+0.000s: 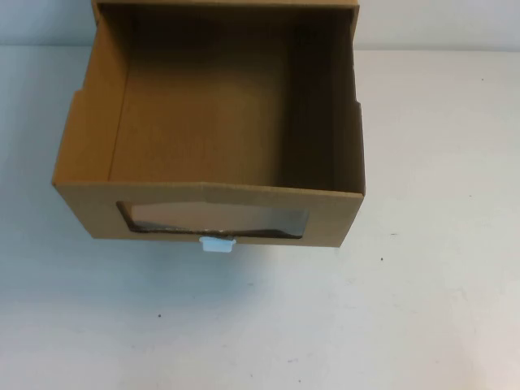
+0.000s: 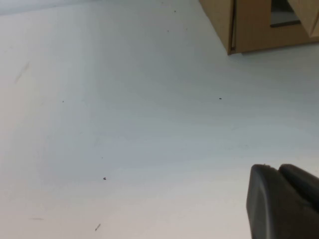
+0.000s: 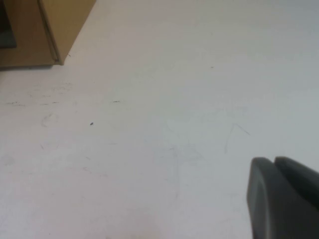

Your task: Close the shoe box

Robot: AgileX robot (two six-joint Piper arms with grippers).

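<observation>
The brown cardboard shoe box [image 1: 211, 122] stands at the back middle of the white table with its drawer pulled out toward me and empty. Its front panel has a clear window [image 1: 215, 221] with a small white pull tab [image 1: 218, 244] just below it. A corner of the box shows in the left wrist view [image 2: 259, 25] and in the right wrist view [image 3: 45, 30]. My left gripper [image 2: 276, 172] is shut and empty, low over bare table, well short of the box. My right gripper [image 3: 271, 164] is also shut and empty over bare table. Neither arm shows in the high view.
The white table [image 1: 390, 325] stretches bare in front of and beside the box, with a few small dark specks. The box's outer sleeve [image 1: 227, 5] runs out of view at the back edge.
</observation>
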